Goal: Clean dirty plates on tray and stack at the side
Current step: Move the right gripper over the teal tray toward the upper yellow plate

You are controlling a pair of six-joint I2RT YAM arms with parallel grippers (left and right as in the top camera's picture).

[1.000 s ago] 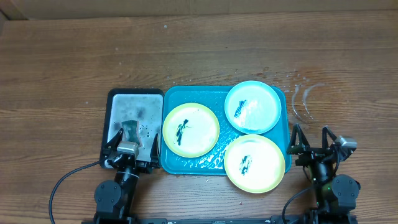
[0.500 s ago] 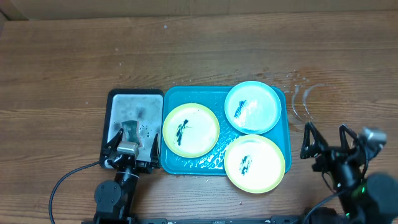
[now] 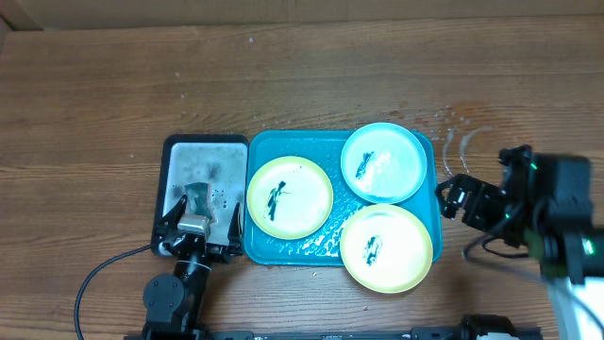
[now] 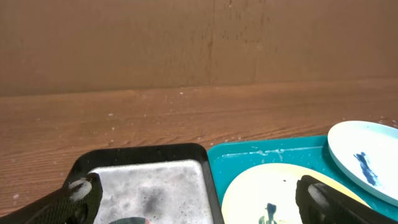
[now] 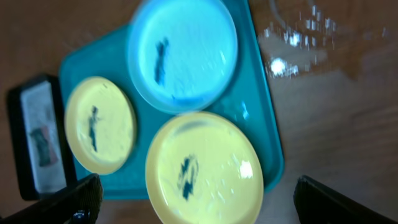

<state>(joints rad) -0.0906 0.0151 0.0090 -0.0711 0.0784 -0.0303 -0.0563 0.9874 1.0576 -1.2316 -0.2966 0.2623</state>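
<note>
Wood-grain table [image 3: 302,85] fills the scene, and the teal tray [image 3: 283,144] sits near the front edge at centre. All three plates lie on it, each marked with a black smear. A yellow-green plate [image 3: 289,196] lies flat at the tray's left. The light blue plate [image 3: 383,162] is in the far right corner. A second yellow-green plate [image 3: 386,247] is at the near right, its edge hanging over the tray's near rim and touching or overlapping the blue one. None is stacked at the side.

Just beside the tray's left edge lies a smaller black-rimmed grey tray [image 3: 203,156] holding a greenish sponge [image 3: 198,196]. The left gripper [image 3: 200,215] hovers well above its near end, jaws spread wide and empty.

The right gripper [image 3: 455,196] hangs above the table just right of the teal tray, jaws wide apart and holding nothing. Its wrist camera looks down on all three plates. A glistening wet patch [image 3: 462,151] marks the wood beyond the tray's far right corner.
</note>
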